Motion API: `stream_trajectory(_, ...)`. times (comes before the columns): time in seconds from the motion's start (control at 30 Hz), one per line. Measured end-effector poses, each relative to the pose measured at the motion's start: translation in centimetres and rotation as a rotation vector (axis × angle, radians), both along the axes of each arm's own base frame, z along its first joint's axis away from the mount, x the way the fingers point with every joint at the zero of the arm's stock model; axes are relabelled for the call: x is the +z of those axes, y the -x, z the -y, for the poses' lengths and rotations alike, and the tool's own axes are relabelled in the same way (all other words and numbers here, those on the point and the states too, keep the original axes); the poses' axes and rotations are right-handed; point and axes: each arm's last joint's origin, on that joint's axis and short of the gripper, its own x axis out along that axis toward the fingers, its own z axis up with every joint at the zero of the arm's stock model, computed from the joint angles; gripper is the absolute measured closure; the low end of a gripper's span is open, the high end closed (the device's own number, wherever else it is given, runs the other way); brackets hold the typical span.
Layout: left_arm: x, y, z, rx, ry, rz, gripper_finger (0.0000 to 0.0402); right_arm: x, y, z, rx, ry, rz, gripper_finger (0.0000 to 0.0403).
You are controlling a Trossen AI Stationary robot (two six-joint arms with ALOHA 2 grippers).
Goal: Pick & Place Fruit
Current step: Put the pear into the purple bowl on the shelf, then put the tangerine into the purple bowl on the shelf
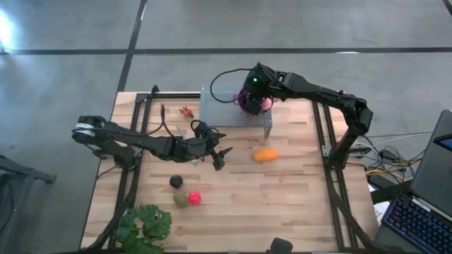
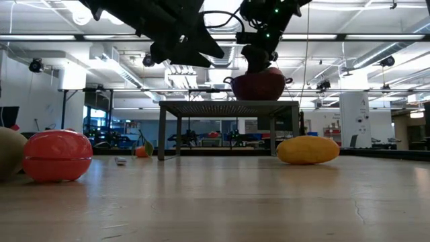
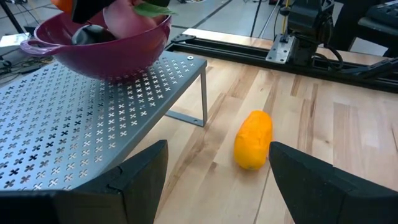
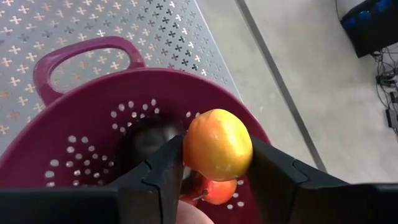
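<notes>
I'm holding the peach [image 4: 217, 144] pinched in my right gripper [image 4: 214, 163], w/ the purple bowl [image 4: 81, 130] directly beneath the fingers; left gripper [image 3: 217, 174] is hanging open, orange piece [image 3: 253, 139] just ahead, lying lengthwise.

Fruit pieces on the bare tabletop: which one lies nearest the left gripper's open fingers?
The elongated orange piece, alone just right of the left gripper; the dark ball, olive-green piece and red ball cluster farther off.

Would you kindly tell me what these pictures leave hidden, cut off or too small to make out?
- Bowl contents: mostly hidden in the right wrist view by the right pincer and its orange-yellow fruit.
- Olive piece: cut by the low view's edge.
- Small bit beside the metal stand: too small to identify in the high view.
</notes>
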Motion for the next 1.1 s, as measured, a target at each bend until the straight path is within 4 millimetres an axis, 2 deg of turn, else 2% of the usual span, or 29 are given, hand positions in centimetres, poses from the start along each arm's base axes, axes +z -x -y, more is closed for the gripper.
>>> stream_trajectory(0.17,0.0,0.0,0.0,0.000,0.000,0.000,0.0117,0.0,0.0,0.0,-0.002,-0.001,0.001,0.0254)
stream_trajectory(0.47,0.0,0.0,0.0,0.000,0.000,0.000,0.0117,0.0,0.0,0.0,0.001,0.001,0.000,0.0203)
stream_trajectory(0.73,0.0,0.0,0.0,0.000,0.000,0.000,0.0117,0.5,0.2,-0.1,0.019,0.021,-0.003,0.0176)
stream_trajectory(0.87,0.0,0.0,0.0,0.000,0.000,0.000,0.0117,1.8,0.1,-0.1,0.019,0.040,0.034,0.0167)
stream_trajectory(1.1,-0.1,0.1,0.0,0.000,-0.002,-0.016,0.0117,5.2,0.2,-0.9,0.038,0.066,0.087,0.0166)
